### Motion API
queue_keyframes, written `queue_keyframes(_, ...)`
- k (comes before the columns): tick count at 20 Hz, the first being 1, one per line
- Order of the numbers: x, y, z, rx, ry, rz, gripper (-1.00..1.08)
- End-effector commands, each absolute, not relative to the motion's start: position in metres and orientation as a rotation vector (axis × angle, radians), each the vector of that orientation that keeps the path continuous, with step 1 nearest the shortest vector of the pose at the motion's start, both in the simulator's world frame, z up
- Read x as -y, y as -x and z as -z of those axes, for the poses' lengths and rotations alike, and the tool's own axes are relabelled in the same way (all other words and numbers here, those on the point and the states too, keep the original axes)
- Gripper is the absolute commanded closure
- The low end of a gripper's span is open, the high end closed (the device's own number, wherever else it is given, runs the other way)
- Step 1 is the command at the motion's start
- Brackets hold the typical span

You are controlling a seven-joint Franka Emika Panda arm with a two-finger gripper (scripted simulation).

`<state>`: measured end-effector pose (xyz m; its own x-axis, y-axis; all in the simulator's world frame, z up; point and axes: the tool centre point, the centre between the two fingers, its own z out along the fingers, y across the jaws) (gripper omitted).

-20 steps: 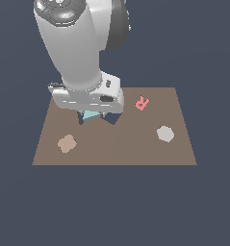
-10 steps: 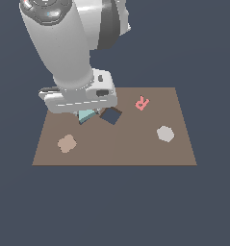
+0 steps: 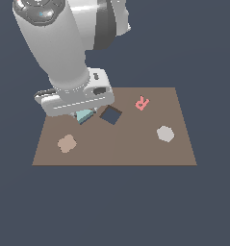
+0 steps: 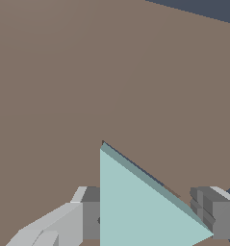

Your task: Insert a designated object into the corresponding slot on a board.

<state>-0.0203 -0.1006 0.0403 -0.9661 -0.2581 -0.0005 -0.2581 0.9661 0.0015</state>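
The light-teal triangle (image 4: 135, 206) sits between my gripper's (image 4: 147, 223) two grey fingers (image 4: 63, 223), which are shut on its sides just above the brown board (image 4: 87, 72). In the exterior view the triangle (image 3: 84, 115) peeks out from under the white hand, near the board's (image 3: 116, 149) far left part. The triangular slot is hidden; I cannot tell whether it lies under the hand. Just to the exterior view's right of the hand, the dark square hole (image 3: 110, 115) lies in the open.
A tan rounded piece (image 3: 67, 143) lies near the board's front left. A grey hexagon (image 3: 165, 133) and a pink R-shaped piece (image 3: 142, 103) lie on the board's right half. The big arm (image 3: 63, 53) towers over the far left corner.
The arm and hand have moved toward the exterior view's left with the triangle still held. The dark square hole has come fully out from under the hand.
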Motion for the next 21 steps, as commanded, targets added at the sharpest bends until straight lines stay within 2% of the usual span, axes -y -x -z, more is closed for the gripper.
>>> queue_keyframes(1, 0.101, 0.02, -0.041, -3.112, 0.43, -0.002, 1.08)
queue_keyframes(11, 0.102, 0.02, -0.03, -3.111, 0.434, -0.002, 1.08)
queue_keyframes(12, 0.102, 0.02, -0.03, -3.111, 0.434, -0.002, -0.92)
queue_keyframes(21, 0.102, 0.02, -0.03, -3.111, 0.434, -0.002, -0.92)
